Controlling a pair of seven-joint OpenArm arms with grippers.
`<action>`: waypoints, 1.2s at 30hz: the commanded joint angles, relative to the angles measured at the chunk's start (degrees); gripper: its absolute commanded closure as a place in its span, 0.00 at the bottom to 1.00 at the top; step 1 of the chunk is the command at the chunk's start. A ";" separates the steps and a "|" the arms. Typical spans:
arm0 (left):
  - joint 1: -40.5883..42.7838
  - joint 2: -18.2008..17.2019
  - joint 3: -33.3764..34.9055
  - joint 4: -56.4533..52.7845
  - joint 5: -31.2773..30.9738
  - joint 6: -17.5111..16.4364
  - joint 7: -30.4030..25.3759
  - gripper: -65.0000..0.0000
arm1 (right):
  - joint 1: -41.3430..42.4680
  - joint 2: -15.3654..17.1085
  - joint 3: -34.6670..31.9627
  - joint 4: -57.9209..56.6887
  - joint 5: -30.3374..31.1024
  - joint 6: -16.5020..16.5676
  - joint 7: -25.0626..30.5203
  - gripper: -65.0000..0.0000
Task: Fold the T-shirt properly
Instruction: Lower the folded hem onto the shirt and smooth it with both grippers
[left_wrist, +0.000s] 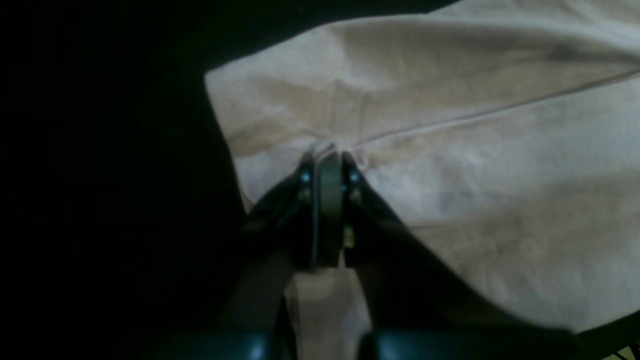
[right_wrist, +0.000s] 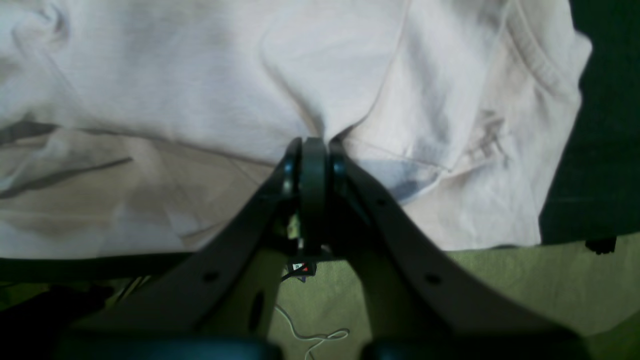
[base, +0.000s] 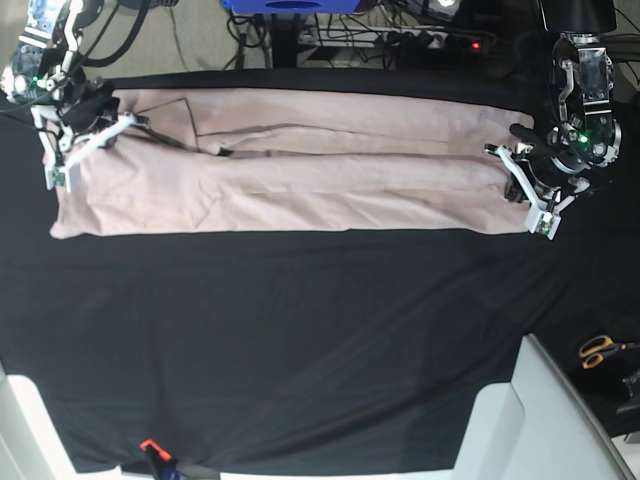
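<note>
In the left wrist view, the left gripper is seen with its jaws pressed together, and a small pinch of the T-shirt is caught between the tips. A raised seam line is seen running from the pinched point up toward the right edge of the picture. The cloth is spread to the right of the gripper, and the black table covering is seen to the left.

In the right wrist view, the right gripper is likewise closed tight, and a fold of the pale pink T-shirt is held at its tips. The ribbed collar is seen at the upper right, near the edge of the cloth. A greenish floor is visible below the cloth.

In the base view, the T-shirt is laid out as a long, narrow band across the far part of the black table covering, with its sides folded inward. The right gripper is placed at the band's left end and the left gripper at its right end. A pair of orange-handled scissors is seen at the right edge, well apart from the cloth.
</note>
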 joint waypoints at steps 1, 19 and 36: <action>-0.39 -0.98 -0.43 0.66 -0.25 0.15 -0.92 1.00 | 0.20 0.24 0.16 0.92 0.38 0.01 0.89 0.99; -0.30 -0.98 -0.43 0.66 -0.25 0.23 -0.92 1.00 | -0.86 -0.99 0.25 0.83 0.47 0.01 0.98 0.98; 0.58 -1.06 -0.43 0.83 -0.25 0.23 -0.92 1.00 | 2.66 0.77 8.95 3.82 0.47 1.51 5.99 0.48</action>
